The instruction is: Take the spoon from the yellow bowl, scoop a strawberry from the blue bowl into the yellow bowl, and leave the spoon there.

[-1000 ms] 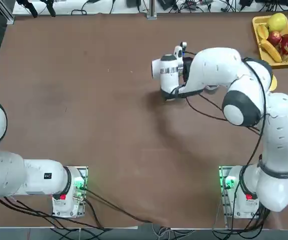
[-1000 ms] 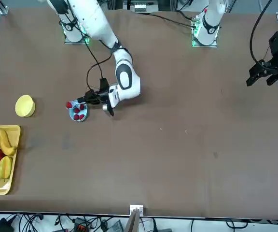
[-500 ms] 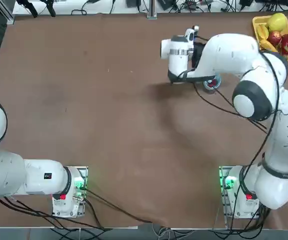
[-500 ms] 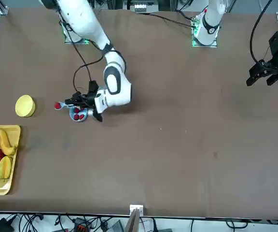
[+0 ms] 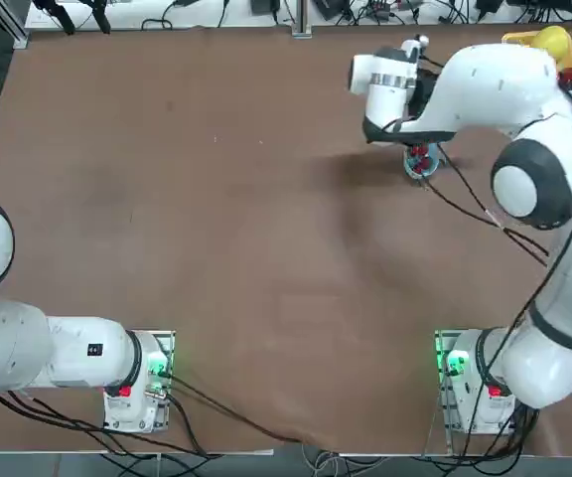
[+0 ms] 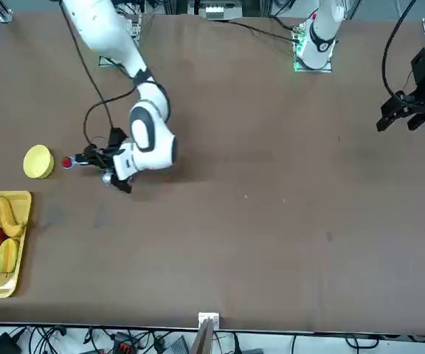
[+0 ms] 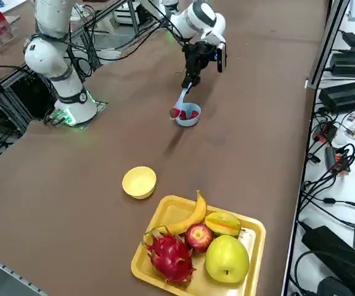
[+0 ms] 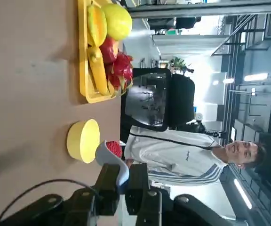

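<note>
End effector [image 8: 122, 186] clamped on spoon [image 8: 113, 161], strawberry [image 8: 113, 149] aboard; bowl kept level until over yellow bowl [image 8: 83, 140].

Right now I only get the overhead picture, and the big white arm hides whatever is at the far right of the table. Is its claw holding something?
Observer: Yes. In the wrist view, the right gripper is shut on the handle of a small pale blue-white plastic spoon.
Operator: Is there anything in the spoon?
Observer: One red strawberry sits in its scoop.
Operator: And the yellow bowl? I can't find it.
Observer: The arm covers it in your view. From the front, the small round yellow bowl stands on the table, and the spoon's loaded end hangs just short of its rim, not yet over it.
</note>
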Robot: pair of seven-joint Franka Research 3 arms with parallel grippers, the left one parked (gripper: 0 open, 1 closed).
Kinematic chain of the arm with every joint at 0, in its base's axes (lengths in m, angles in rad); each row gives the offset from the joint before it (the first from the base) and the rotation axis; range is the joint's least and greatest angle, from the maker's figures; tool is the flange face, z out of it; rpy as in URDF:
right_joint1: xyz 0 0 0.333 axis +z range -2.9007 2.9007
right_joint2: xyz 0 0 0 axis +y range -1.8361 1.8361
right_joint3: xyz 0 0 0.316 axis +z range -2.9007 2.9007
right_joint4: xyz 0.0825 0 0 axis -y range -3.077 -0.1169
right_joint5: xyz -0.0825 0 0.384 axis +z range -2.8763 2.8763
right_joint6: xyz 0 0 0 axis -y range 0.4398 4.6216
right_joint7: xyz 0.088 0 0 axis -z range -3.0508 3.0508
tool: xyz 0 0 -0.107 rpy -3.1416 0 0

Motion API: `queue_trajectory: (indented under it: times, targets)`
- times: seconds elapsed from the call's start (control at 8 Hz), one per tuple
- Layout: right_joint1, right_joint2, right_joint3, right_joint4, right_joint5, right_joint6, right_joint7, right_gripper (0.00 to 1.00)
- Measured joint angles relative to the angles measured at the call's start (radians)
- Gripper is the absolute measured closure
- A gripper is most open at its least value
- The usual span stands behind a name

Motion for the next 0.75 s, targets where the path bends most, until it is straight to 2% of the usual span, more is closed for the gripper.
queue_trajectory:
  times: [0.38, 0.75]
  targets:
    - [-0.130, -0.072, 0.000, -0.144, -0.054, 0.114, -0.001, 0.89]
    - [-0.250, -0.086, 0.000, -0.222, -0.106, 0.211, -0.033, 0.89]
